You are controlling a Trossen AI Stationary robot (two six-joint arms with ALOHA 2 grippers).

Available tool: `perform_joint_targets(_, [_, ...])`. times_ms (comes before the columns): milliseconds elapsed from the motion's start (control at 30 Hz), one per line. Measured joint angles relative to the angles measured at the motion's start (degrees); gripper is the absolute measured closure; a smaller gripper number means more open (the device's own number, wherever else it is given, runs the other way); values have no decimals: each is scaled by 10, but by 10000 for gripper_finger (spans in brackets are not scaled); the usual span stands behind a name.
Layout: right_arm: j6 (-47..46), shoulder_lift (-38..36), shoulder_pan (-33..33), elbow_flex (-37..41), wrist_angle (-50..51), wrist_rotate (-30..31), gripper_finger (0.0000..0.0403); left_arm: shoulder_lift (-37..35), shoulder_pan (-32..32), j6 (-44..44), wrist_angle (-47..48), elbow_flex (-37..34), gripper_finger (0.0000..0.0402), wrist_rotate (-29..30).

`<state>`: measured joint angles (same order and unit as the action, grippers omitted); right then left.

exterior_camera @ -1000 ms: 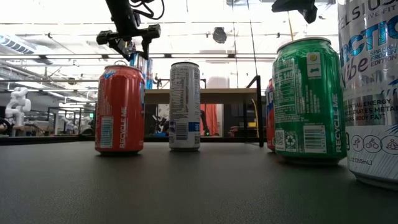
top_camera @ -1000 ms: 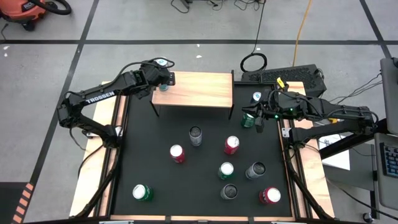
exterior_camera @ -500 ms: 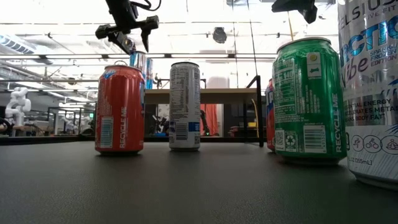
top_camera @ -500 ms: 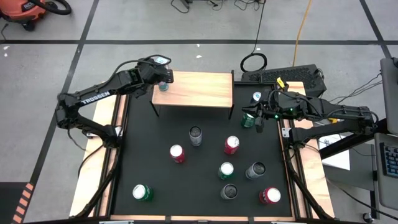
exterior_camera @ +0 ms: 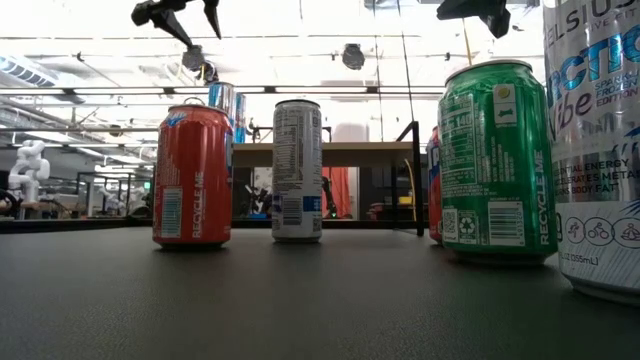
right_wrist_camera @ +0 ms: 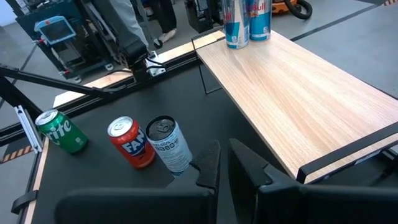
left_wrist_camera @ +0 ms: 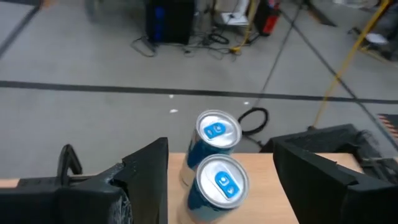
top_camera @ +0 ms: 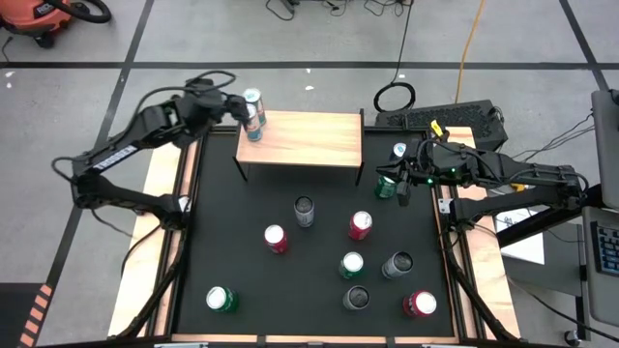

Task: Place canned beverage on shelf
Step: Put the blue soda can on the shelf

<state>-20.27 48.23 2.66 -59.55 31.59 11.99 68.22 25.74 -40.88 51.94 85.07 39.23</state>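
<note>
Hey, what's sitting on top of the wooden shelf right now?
Two blue cans stand together at one end of the shelf; the rest of the board shows bare. No view shows whether the cans touch.

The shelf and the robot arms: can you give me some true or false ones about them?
1. Two blue cans stand on the shelf. True.
2. The left gripper is squeezing a can. False: it hangs open above them, touching neither.
3. The cans stand in the middle of the shelf. False: they stand at its corner nearest the left arm.
4. The right gripper is shut and holds nothing. True.
</note>
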Motion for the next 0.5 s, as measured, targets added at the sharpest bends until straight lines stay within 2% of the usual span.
perform_joint_targets(233, [-19, 0, 0, 0, 0, 0, 390, -38, -4, 42, 3, 0, 114, -87])
perform_joint_targets(500, [-71, 0, 0, 0, 0, -1, 390, -55, -41, 39, 73, 0, 114, -127])
